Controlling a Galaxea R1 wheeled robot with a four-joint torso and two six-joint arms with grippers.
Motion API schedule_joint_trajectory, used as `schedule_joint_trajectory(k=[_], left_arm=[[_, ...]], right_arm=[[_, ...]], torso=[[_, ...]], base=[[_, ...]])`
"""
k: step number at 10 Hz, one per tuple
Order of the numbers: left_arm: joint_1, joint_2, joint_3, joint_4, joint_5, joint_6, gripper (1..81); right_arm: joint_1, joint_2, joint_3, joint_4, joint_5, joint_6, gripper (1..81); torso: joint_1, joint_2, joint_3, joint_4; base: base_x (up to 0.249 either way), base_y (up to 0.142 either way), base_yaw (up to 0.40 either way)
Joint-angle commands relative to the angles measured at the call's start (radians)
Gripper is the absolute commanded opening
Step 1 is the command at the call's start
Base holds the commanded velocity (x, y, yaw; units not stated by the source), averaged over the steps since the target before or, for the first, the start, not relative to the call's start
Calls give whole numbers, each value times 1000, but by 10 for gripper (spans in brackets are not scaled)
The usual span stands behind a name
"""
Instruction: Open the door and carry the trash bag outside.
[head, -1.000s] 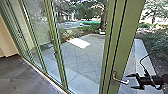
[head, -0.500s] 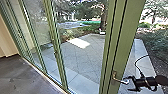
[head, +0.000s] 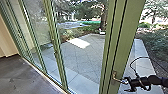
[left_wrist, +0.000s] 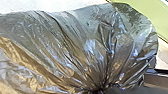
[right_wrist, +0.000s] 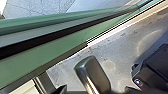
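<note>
Reaching in from the head view's lower right, the right arm (head: 156, 80) lies nearly level, with its gripper (head: 126, 85) aimed at the handle (head: 119, 80) of the green door (head: 122, 42). A thin black cable (head: 135, 60) loops in an arc above the wrist. The right jaws stand apart, one to each side of the handle's free end; whether either touches it, I cannot tell.

Up close in the right wrist view, the handle is smooth, dully shining metal, a blunt, thick grip with rounded corners. Behind it run the door's flat green faces, split by a long black groove, and a pale metal sill (right_wrist: 107, 35) beside the grey, scuffed floor (right_wrist: 147, 37).

The bag (left_wrist: 75, 50) is at the left wrist: thin, glossy dark plastic, crinkled, with brownish and silvery glints, its pleats fanning out from a tight, dark gather. I cannot tell how the left jaws stand, or whether they grip that gather. Outside the tall, green-framed glass panes (head: 37, 30), square slabs (head: 80, 58) are laid in a grid, with one bright, sunlit patch.
</note>
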Motion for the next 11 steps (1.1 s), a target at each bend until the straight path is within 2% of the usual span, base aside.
schedule_joint_trajectory(k=[1,5,9,11], left_arm=[[-44,-7,-1,-6,50,0,10],[-44,-10,-4,-6,50,0,10],[-44,-13,-9,-6,50,0,10],[-44,-12,-9,-6,50,0,10]], right_arm=[[94,1,7,-86,-69,131,811],[10,88,-58,-125,-71,220,811],[-105,117,-99,-144,-49,229,811],[-181,117,-102,-197,15,229,811]], torso=[[0,0,0,0],[0,0,0,0],[-1,-1,1,0],[-1,-1,1,0]], base=[[0,0,0],[0,0,0],[0,0,0],[0,0,0]])
